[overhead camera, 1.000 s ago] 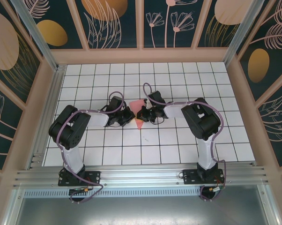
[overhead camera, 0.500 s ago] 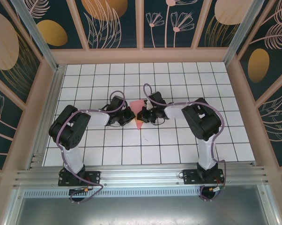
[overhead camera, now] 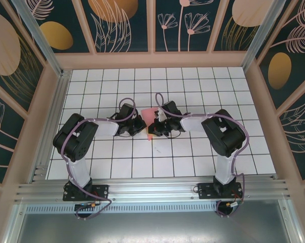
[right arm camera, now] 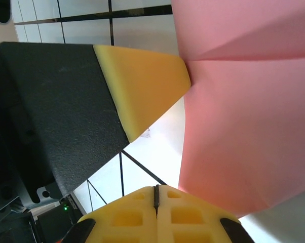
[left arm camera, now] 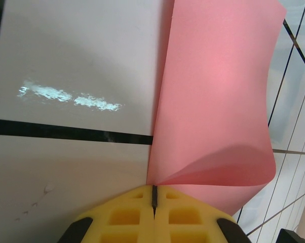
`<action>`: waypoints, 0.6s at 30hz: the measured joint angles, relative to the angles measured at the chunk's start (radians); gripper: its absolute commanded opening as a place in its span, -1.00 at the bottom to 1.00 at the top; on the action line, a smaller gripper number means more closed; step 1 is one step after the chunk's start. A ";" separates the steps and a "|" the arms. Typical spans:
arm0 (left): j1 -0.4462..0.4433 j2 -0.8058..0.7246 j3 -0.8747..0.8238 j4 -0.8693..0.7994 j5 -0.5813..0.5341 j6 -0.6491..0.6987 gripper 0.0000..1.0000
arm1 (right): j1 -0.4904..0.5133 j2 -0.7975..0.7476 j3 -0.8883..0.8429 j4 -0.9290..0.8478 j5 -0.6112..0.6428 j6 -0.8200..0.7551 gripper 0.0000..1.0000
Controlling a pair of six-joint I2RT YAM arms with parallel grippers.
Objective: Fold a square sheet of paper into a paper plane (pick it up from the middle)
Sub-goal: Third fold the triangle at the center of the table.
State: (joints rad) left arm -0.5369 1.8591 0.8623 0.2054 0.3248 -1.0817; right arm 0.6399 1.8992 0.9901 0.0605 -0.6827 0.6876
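pink paper (overhead camera: 149, 113) raised; left tool (left arm camera: 154, 195) pinching it, right tool (right arm camera: 156, 195) shut beside it

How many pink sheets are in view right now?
1. The sheet is mid-table, partly folded, between the left gripper, whose shut jaws pinch it, and the right gripper. Another could lie hidden under the arms.

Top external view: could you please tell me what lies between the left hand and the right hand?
The pink paper sheet lies between the left hand and the right hand, as the top external view shows.
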 measured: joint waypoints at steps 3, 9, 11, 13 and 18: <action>0.000 0.000 0.000 0.000 0.000 0.000 -1.00 | 0.002 0.002 0.000 -0.013 0.000 -0.002 -1.00; 0.000 0.000 0.000 0.000 0.000 0.000 -1.00 | 0.010 0.013 0.000 -0.039 0.001 -0.005 -1.00; 0.000 0.000 0.000 0.000 0.000 0.000 -1.00 | 0.010 0.015 0.000 -0.047 0.001 -0.007 -1.00; 0.000 0.000 0.000 0.000 0.000 0.000 -1.00 | 0.010 0.015 0.000 -0.057 0.002 -0.011 -1.00; 0.000 0.000 0.000 0.000 0.000 0.000 -1.00 | 0.010 0.016 0.000 -0.077 0.004 -0.028 -1.00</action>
State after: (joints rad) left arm -0.5369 1.8591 0.8623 0.2058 0.3244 -1.0817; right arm 0.6498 1.9148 0.9897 -0.0162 -0.6788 0.6598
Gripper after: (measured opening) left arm 0.059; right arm 0.068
